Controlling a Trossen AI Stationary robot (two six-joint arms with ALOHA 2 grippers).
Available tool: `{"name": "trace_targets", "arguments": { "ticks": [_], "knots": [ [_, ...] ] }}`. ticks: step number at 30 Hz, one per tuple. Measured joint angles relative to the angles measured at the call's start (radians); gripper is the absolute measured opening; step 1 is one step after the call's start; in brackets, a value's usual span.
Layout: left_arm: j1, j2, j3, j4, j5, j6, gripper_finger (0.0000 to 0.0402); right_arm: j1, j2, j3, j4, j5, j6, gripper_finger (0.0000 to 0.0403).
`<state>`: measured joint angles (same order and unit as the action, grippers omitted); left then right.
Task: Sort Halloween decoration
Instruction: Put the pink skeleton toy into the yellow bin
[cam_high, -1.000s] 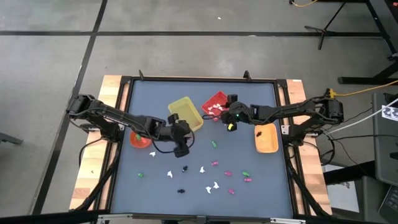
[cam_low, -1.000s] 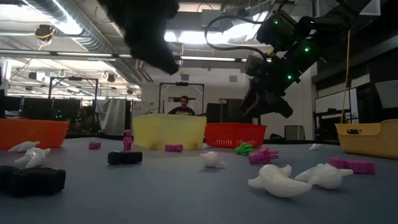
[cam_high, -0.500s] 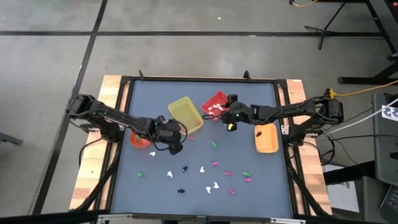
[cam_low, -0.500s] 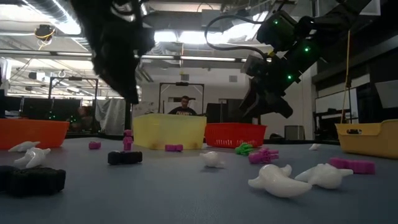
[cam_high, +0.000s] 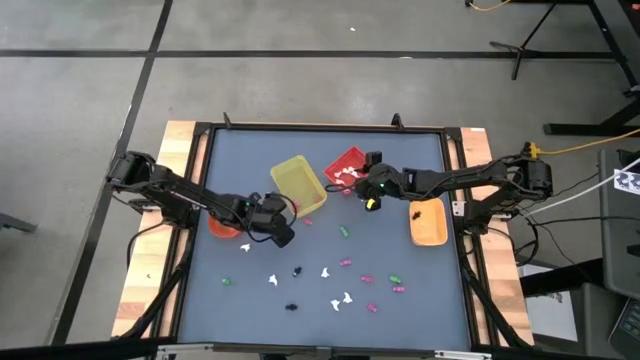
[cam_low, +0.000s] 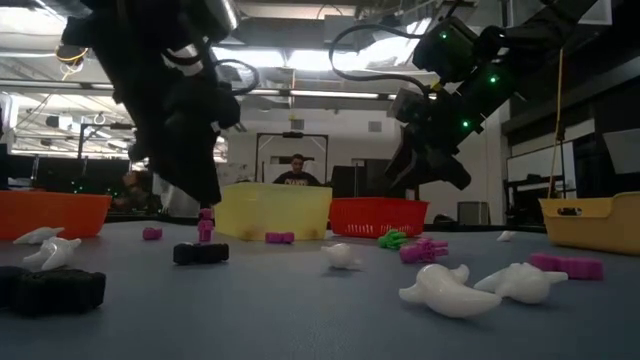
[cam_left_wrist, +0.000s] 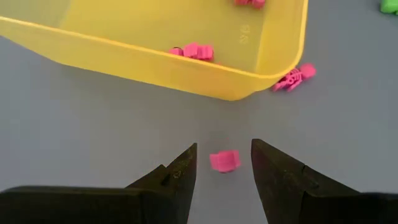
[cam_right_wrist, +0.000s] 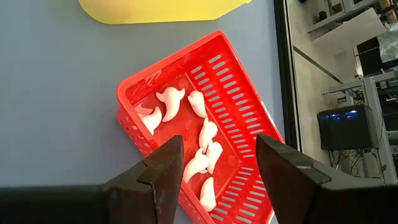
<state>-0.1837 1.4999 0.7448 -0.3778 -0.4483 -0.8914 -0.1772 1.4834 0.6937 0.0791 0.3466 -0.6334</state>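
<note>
Left gripper: we found it open, jaws straddling a pink trinket on the table, just outside the yellow bin.
Right gripper: we found it open and empty, hanging above the red basket, which held white trinkets.
Task items: we saw pink pieces inside the yellow bin, one more pink piece just beside its corner, and a scatter of white, pink, green and black trinkets on the near half of the table.
Other containers: we noted an orange bowl by the left arm and an orange tray by the right arm.
Risk 1: we judged that the small pink piece could squirt out sideways if the jaws closed off-centre.
Risk 2: we judged that a low descent could press the fingertips into the table surface.
Risk 3: we judged that the lift toward the bin could clip its near wall, since the piece lay close to it.
Risk 4: we judged that a weak pinch could drop the piece short of the bin.
Writing: we made out faint embossed marks on the yellow bin's floor, not legible; we read no brand or label elsewhere.
</note>
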Motion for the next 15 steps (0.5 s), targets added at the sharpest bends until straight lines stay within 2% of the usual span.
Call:
{"name": "trace_targets", "arguments": {
  "ticks": [15],
  "knots": [
    [0.0,0.0,-0.098,0.108,-0.006,-0.042,0.0136,0.0,0.0,0.0,0.0,0.0,0.0,0.0199]
  ]
}}
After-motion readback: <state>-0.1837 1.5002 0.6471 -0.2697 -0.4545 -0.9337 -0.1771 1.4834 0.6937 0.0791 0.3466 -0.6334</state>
